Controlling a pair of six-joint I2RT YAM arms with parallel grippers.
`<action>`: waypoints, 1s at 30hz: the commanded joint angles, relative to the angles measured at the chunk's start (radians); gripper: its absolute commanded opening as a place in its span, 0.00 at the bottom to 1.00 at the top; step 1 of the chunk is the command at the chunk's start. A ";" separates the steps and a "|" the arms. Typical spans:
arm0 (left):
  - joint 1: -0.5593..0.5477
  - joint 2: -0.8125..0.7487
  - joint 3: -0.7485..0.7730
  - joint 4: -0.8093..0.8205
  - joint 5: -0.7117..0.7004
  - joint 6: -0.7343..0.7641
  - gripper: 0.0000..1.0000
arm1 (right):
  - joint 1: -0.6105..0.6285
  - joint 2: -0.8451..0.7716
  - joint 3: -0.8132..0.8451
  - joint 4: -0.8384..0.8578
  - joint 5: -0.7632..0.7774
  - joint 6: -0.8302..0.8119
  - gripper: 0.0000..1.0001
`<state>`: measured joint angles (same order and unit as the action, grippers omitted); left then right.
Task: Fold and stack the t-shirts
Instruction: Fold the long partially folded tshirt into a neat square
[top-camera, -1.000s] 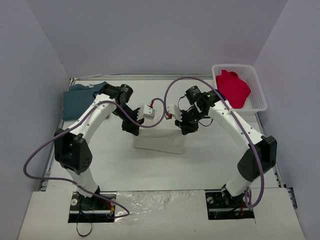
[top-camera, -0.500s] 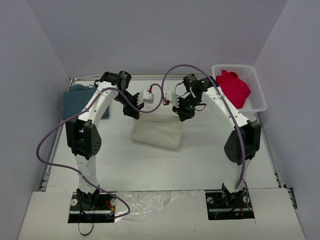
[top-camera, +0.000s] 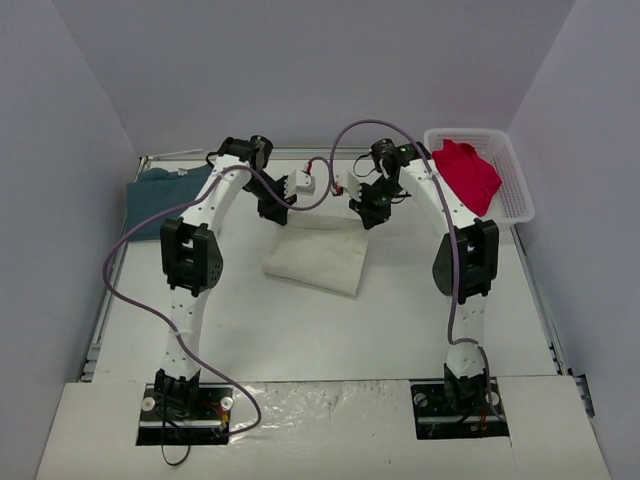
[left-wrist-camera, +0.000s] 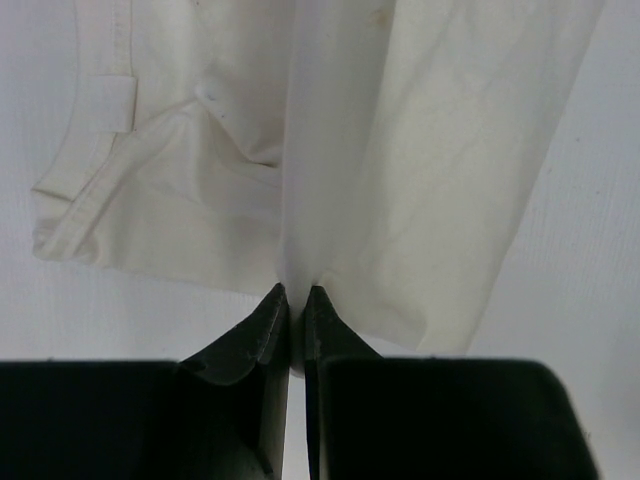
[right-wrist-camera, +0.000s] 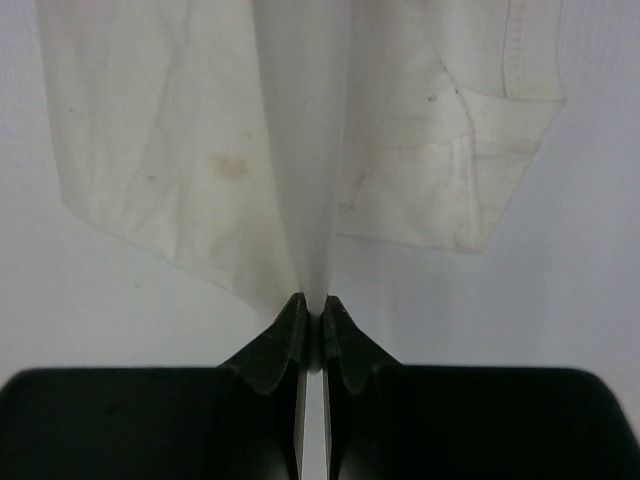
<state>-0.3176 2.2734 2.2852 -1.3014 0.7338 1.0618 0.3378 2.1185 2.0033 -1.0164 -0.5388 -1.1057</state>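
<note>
- Top external view: both arms reach far forward, wrists near each other above the table's (top-camera: 300, 330) far middle.
- Left gripper (left-wrist-camera: 295, 300) is clenched on a fold of the cream-white t-shirt (top-camera: 318, 260), which lies mid-table.
- Right gripper (right-wrist-camera: 310, 312) pinches the same shirt.

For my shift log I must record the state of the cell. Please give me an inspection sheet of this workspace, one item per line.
Surface: white table, no damage seen.
Job's things: cream-white t-shirt partly folded at centre, far edge lifted; teal-blue t-shirt on the table, far left; red t-shirt in the basket, far right.
Clutter: nothing seen.
Grippers: left gripper and right gripper both shut on the cream-white t-shirt's edge.
Cables: purple cables hang in loose loops along both arms.
Surroundings: plain grey walls on three sides.
</note>
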 joint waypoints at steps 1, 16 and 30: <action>-0.003 0.020 0.077 -0.354 -0.037 0.040 0.02 | -0.025 0.060 0.058 -0.068 0.062 0.018 0.00; 0.000 0.167 0.189 -0.319 -0.057 0.021 0.03 | -0.049 0.256 0.190 -0.054 0.069 0.029 0.00; -0.001 0.192 0.122 -0.104 -0.068 -0.105 0.47 | -0.063 0.356 0.233 0.064 0.132 0.127 0.33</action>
<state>-0.2932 2.4878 2.4039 -1.3056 0.6483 0.9619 0.2810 2.4523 2.1979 -0.9806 -0.4702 -1.0542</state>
